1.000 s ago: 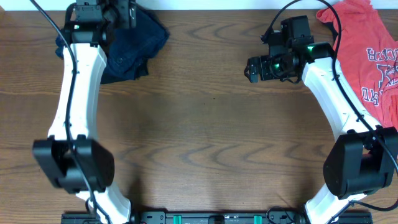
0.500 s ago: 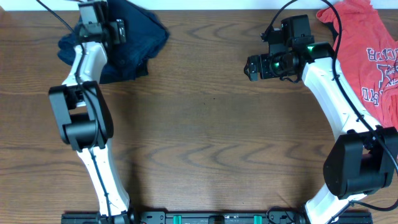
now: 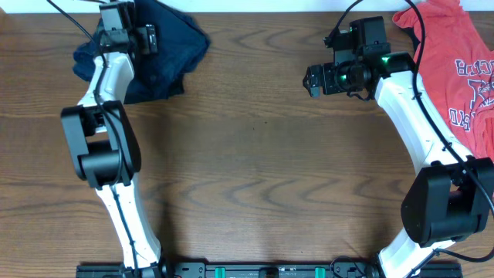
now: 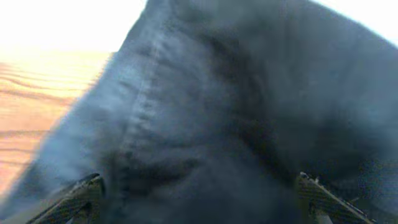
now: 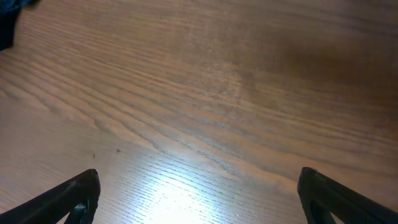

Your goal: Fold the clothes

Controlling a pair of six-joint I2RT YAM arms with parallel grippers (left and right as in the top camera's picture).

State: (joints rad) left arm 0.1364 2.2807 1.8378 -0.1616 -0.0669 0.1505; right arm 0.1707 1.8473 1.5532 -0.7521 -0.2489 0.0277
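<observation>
Newly lowered at the desk's far-left corner, the left gripper spreads wide at the navy shorts, poised to grasp; the right gripper idles open.

Wooden table under navy shorts, orange-red T-shirt

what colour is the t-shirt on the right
The T-shirt is orange-red with dark lettering, best seen overhead.
</observation>
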